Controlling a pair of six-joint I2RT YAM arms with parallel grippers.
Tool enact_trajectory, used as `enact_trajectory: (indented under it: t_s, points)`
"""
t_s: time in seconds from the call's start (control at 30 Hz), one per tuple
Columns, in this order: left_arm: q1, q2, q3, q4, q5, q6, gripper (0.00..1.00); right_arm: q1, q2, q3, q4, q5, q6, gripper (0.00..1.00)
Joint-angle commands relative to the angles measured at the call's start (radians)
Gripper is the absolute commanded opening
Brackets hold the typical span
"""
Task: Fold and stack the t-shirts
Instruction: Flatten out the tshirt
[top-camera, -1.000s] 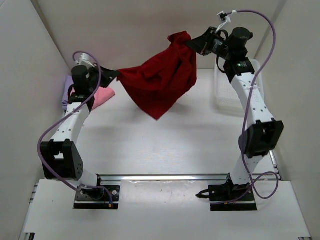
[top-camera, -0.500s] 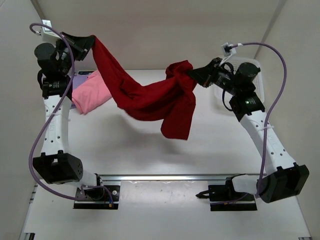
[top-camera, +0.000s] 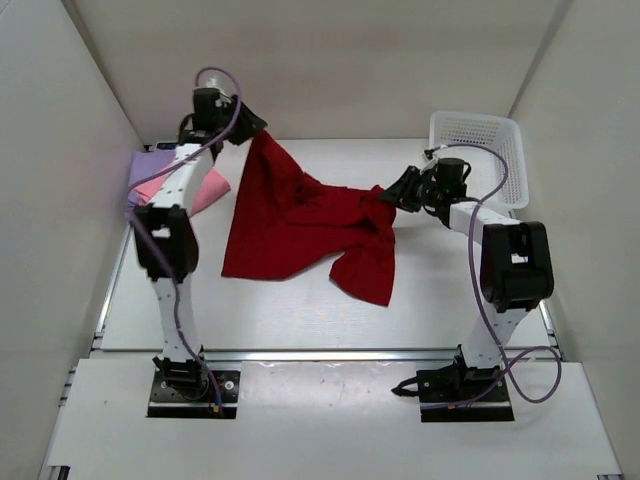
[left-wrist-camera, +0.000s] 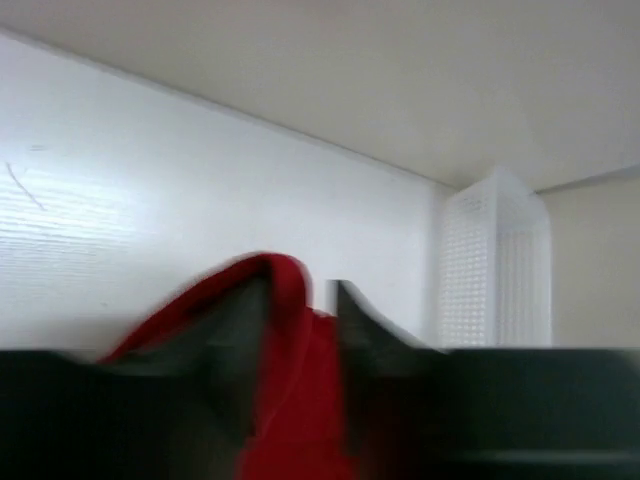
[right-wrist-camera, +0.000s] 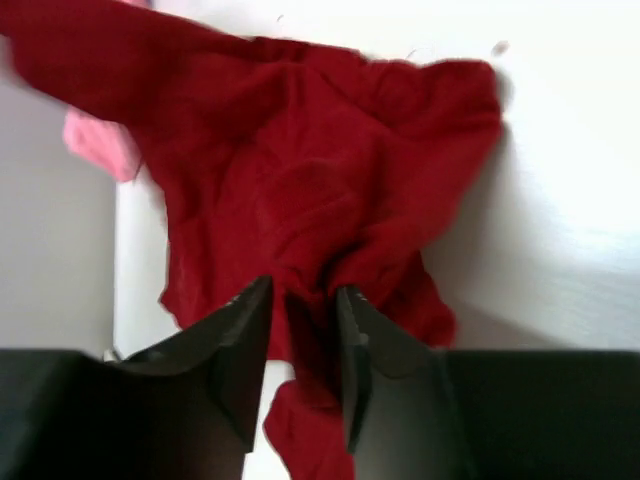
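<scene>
Tabletop (top-camera: 300, 310) has the dark red shirt (top-camera: 290, 225) spread crumpled across its middle, unfolded, with one corner pulled up toward the far left. Left claw (top-camera: 254, 130) is opening around that raised corner; its wrist view is blurred, but red cloth sits between the fingers (left-wrist-camera: 370, 320). Right claw (top-camera: 392, 193) sits low at the shirt's right edge, clamped on a bunch of red fabric that fills the narrow gap between its fingers (right-wrist-camera: 242, 340). Pink shirt (top-camera: 208, 190) and lavender shirt (top-camera: 148, 165) lie touching at far left, partly behind the left arm. White basket (top-camera: 480, 130) stands at far right.
</scene>
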Motion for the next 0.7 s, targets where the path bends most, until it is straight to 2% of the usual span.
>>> enact_trajectory:
  t_s: [0.0,0.03,0.07,0.13,0.17,0.2,0.23,0.3,0.33,0.37,0.4,0.43,0.47,0.57,0.67]
  points:
    - [-0.010,0.207,0.270,-0.289,-0.051,0.068,0.54,-0.009,-0.050,0.200,-0.082,0.060,-0.061,0.31]
    - [-0.009,0.233,0.390,-0.329,-0.057,0.078,0.85,0.002,-0.079,0.217,-0.137,0.120,-0.106,0.36]
    - [-0.009,0.265,0.469,-0.393,-0.085,0.088,0.98,0.019,-0.111,0.215,-0.163,0.198,-0.147,0.42]
    - [-0.017,0.211,0.455,-0.417,-0.127,0.108,0.99,0.040,-0.179,0.154,-0.187,0.286,-0.164,0.45]
    - [-0.020,0.173,0.360,-0.399,-0.127,0.118,0.99,0.053,-0.217,0.078,-0.173,0.303,-0.155,0.44]
    - [-0.026,0.073,0.197,-0.327,-0.138,0.129,0.98,0.065,-0.234,0.047,-0.150,0.318,-0.137,0.43]
    - [-0.040,-0.052,0.101,-0.222,-0.149,0.134,0.98,0.086,-0.275,-0.040,-0.124,0.347,-0.115,0.36]
    - [-0.054,-0.229,-0.289,-0.080,-0.170,0.141,0.99,0.120,-0.370,-0.188,-0.087,0.372,-0.112,0.22]
    - [-0.051,-0.339,-0.380,-0.009,-0.184,0.123,0.98,0.134,-0.401,-0.275,-0.081,0.396,-0.108,0.04]
    - [-0.043,-0.392,-0.573,0.038,-0.170,0.082,0.84,0.152,-0.462,-0.371,-0.078,0.407,-0.106,0.00]
    - [-0.017,-0.491,-0.766,0.136,-0.126,0.018,0.73,0.172,-0.534,-0.451,-0.079,0.423,-0.105,0.00]
    - [0.006,-0.565,-0.841,0.184,-0.098,-0.033,0.39,0.201,-0.570,-0.493,-0.088,0.449,-0.098,0.00]
    - [0.026,-0.617,-0.952,0.177,-0.081,-0.040,0.25,0.211,-0.646,-0.569,-0.097,0.450,-0.100,0.00]
    - [0.030,-0.717,-1.114,0.058,-0.127,0.034,0.25,0.244,-0.825,-0.703,-0.156,0.463,-0.094,0.00]
    - [0.059,-0.844,-1.280,0.022,-0.155,0.031,0.38,0.237,-0.947,-0.775,-0.229,0.461,-0.091,0.01]
